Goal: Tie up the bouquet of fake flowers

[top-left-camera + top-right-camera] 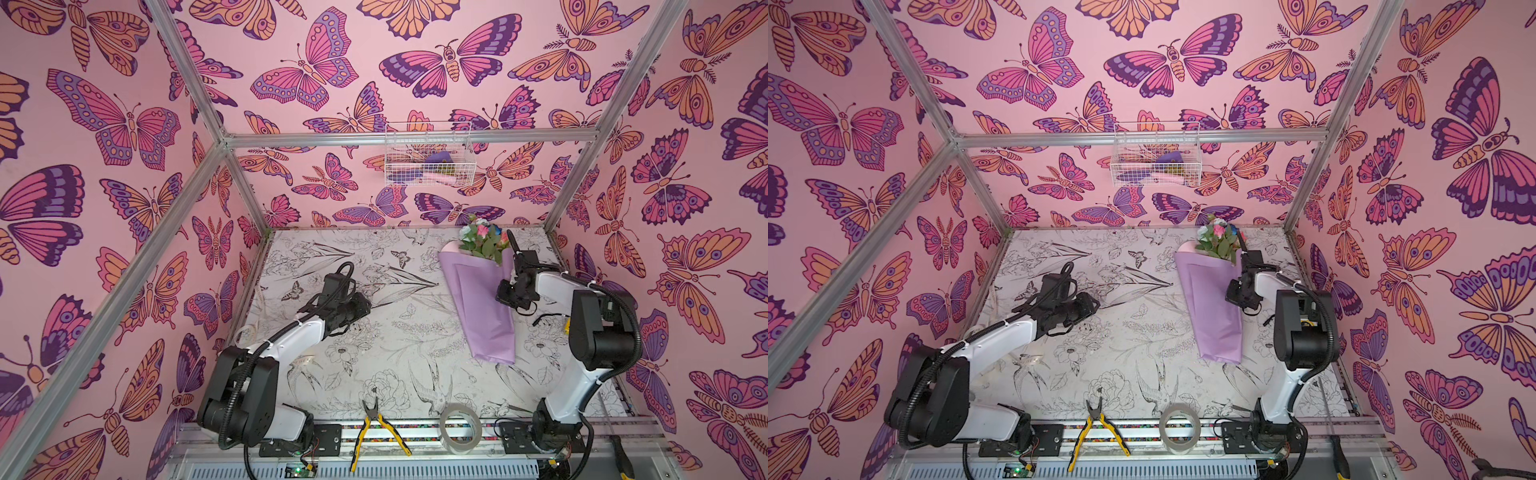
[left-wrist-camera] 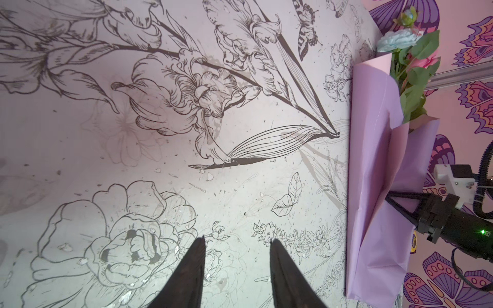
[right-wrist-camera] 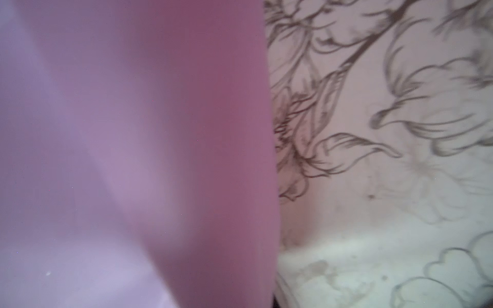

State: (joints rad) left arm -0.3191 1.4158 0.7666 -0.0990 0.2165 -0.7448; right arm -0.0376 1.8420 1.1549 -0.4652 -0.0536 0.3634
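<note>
Lilac paper of the bouquet filled about the left half of the right wrist view; it lay on the counter, far right. Light, crushable, slick, it likely wanted a hold mid-cone over the stems; right gripper fingers pinched its edge, left gripper fingers stood apart.

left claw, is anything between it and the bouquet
Nothing visible. In the left wrist view only bare printed table lies between the open left claw and the bouquet; the right claw is at the bouquet's far side, not in the path.
</note>
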